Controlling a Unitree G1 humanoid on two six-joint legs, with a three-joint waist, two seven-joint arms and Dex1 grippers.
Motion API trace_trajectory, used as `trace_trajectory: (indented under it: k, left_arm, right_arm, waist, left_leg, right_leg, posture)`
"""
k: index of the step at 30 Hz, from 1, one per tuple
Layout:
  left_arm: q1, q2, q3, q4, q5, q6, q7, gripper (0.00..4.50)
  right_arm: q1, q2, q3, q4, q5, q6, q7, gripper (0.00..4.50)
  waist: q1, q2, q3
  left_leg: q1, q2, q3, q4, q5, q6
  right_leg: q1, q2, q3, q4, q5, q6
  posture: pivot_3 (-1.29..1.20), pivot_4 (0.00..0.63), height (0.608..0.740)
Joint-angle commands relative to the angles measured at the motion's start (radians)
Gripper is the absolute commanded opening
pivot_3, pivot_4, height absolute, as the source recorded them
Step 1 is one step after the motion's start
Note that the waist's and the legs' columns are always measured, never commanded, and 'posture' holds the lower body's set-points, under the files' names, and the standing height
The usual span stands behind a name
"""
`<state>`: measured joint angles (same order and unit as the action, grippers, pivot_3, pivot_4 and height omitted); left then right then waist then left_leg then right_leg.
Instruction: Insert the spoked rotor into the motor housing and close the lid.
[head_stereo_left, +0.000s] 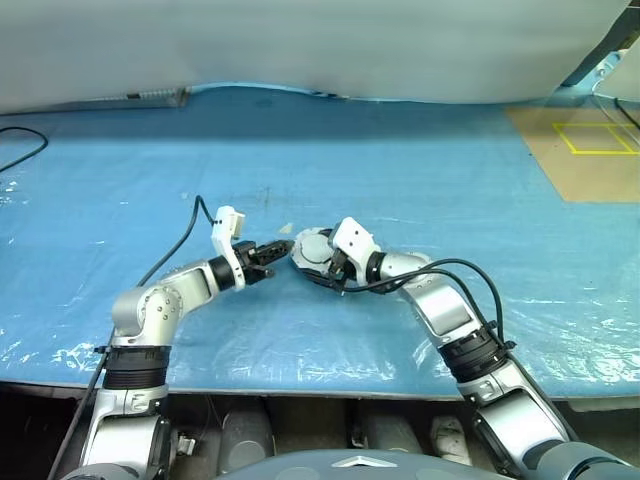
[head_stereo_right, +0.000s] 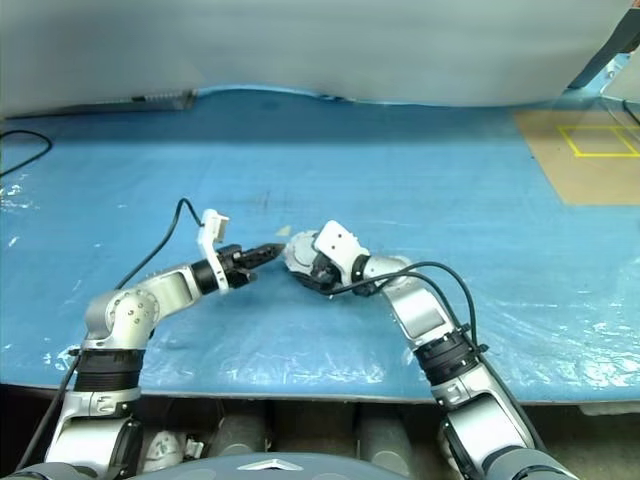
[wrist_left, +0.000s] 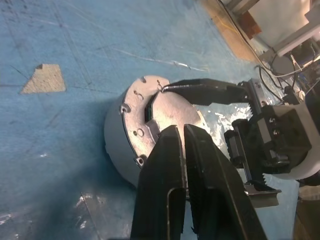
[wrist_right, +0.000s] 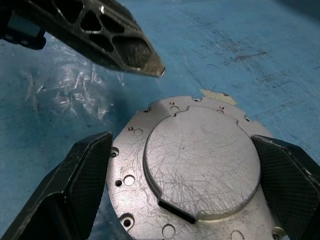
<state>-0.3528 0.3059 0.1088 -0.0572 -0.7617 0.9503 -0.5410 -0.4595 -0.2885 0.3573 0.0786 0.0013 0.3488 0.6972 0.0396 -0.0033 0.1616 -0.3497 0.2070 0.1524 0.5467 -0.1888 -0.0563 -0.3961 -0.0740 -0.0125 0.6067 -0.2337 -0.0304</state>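
Just one motor housing, one lid seated on it. Right gripper spread wide around housing; left gripper closed, empty, over lid.

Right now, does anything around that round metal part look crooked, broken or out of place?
Nothing stands out. The lid lies flat on the motor housing, only scratched. The right hand straddles it, wide open; the shut left hand hovers at its edge. A pale scrap lies on the blue cover.

Scratched silver-grey lid — black gripper fingers, blue table cover
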Motion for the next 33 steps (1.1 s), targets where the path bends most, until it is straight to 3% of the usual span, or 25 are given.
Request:
trace_trajectory:
  k: [1,16,24,33]
  left_arm:
    - [-0.02,-0.003,-0.032,0.002,0.029,-0.021,-0.009,0.17]
    - [-0.054,-0.034,-0.105,0.118,0.152,-0.059,0.002,0.17]
    - [-0.099,-0.061,-0.102,0.109,0.135,-0.042,-0.031,0.17]
    - [-0.108,-0.009,-0.27,0.14,0.295,-0.06,-0.078,0.17]
  right_arm:
    - [0.028,-0.006,0.028,0.096,-0.04,0.056,-0.013,4.49]
    - [0.021,0.009,0.021,0.087,-0.023,0.053,-0.007,4.49]
    - [0.026,0.019,0.009,0.082,-0.019,0.05,0.002,4.49]
    - [0.028,0.04,0.008,0.076,-0.012,0.033,0.005,4.49]
  waist:
    - [0.0,0.0,0.0]
    - [0.002,0.0,-0.001]
    - [0.005,0.0,-0.001]
    - [0.009,0.001,-0.006]
  left_leg:
    - [0.0,0.0,0.0,0.0,0.0,0.0]
    - [0.0,0.0,0.0,-0.001,0.0,0.0]
    - [0.0,0.0,0.0,-0.001,0.0,0.0]
    - [0.001,-0.001,0.0,-0.002,-0.001,0.001]
  right_leg:
    - [0.0,0.0,0.0,0.0,0.0,0.0]
    - [0.0,0.0,0.0,0.0,-0.001,0.002]
    - [0.0,0.0,0.0,-0.001,-0.004,0.007]
    - [0.002,-0.001,0.0,-0.002,-0.004,0.007]
  posture:
    - [0.0,0.15,0.74]
    - [0.0,0.15,0.74]
    - [0.0,0.15,0.74]
    - [0.0,0.15,0.74]
